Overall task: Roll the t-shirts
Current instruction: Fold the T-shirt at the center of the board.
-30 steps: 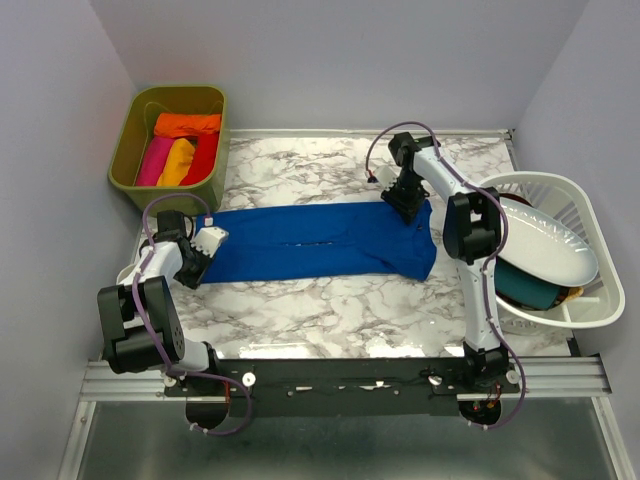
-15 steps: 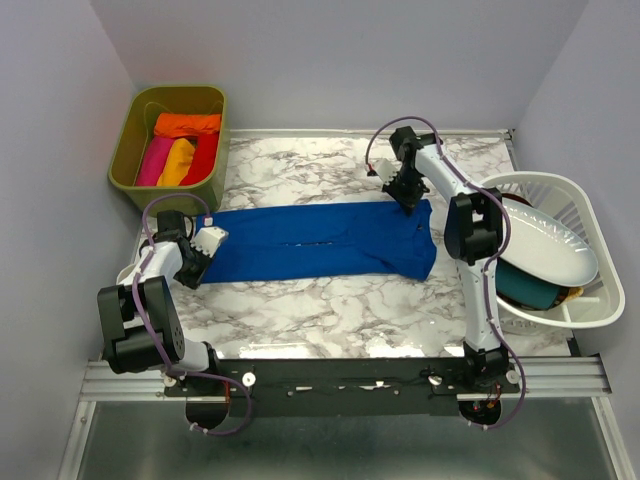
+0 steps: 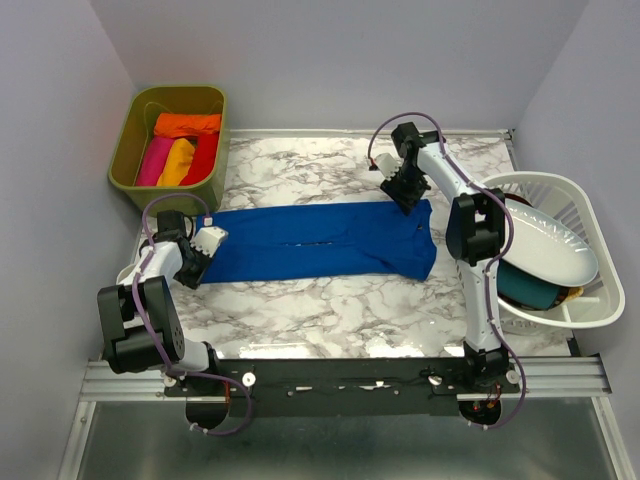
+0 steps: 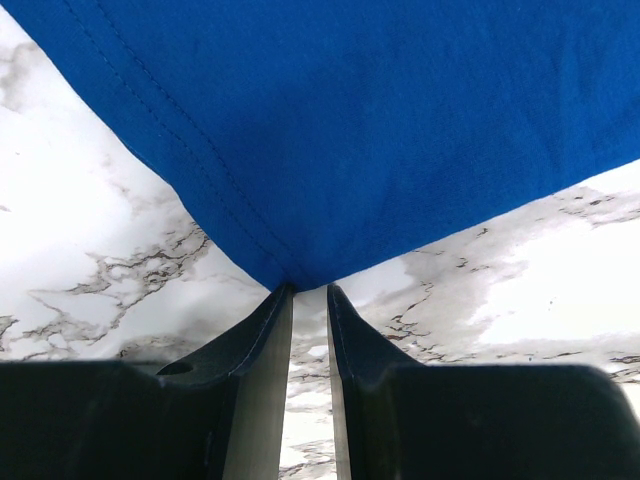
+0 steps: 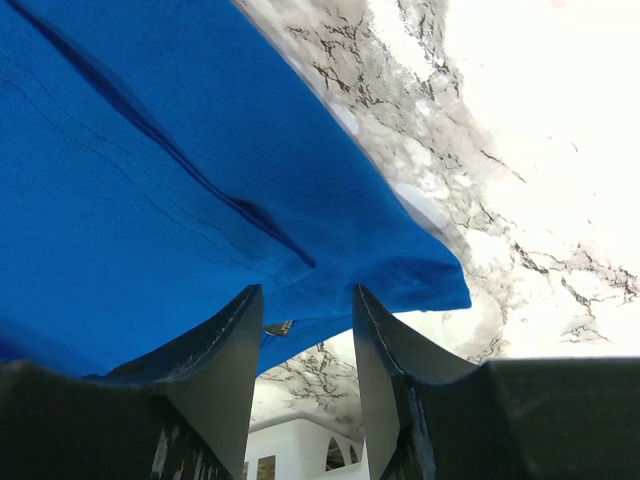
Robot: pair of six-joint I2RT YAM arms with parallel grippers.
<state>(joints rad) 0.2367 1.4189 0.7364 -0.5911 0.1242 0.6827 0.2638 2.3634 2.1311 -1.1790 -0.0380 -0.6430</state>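
A royal-blue t-shirt lies folded into a long strip across the marble table. My left gripper is at its left end. In the left wrist view the jaws stand nearly together, at the very corner of the blue cloth. My right gripper is at the strip's far right edge. In the right wrist view its jaws stand apart, with the blue cloth and a sleeve end lying across the tips.
An olive-green bin at the back left holds rolled orange, pink, yellow and red shirts. A white slatted basket at the right edge holds a white dish and dark cloth. The basket also shows in the right wrist view.
My right gripper has moved a little towards the far side, along the shirt's right end. The left arm and the shirt's left end have not moved.
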